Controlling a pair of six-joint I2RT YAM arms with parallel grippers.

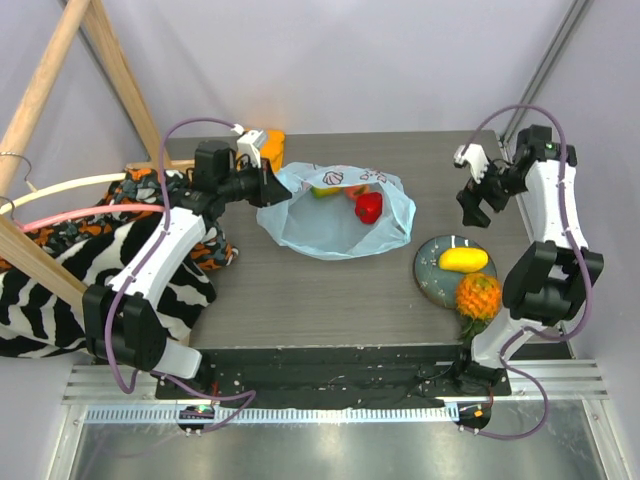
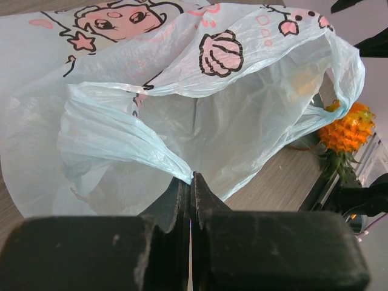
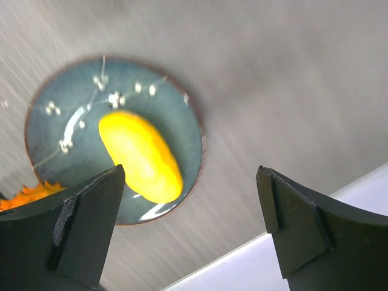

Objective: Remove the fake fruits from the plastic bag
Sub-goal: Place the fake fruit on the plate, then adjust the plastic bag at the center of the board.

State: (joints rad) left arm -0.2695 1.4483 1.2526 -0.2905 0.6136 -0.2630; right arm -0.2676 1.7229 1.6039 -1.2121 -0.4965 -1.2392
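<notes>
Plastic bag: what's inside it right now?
A red fruit shows in the open plastic bag, with a yellow piece beside it, half under the printed film. Anything else under that film is hidden.

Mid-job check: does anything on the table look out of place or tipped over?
The pineapple lies tipped on its side at the near rim of the plate, with its crown pointing toward the front edge of the table, so it might roll off. Nothing else looks spilled or damaged.

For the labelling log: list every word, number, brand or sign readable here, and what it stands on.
No text can be read anywhere.
The plastic bag carries only drawings: a cartoon face, shells, a star; no letters.
The plate shows no marks.
</notes>
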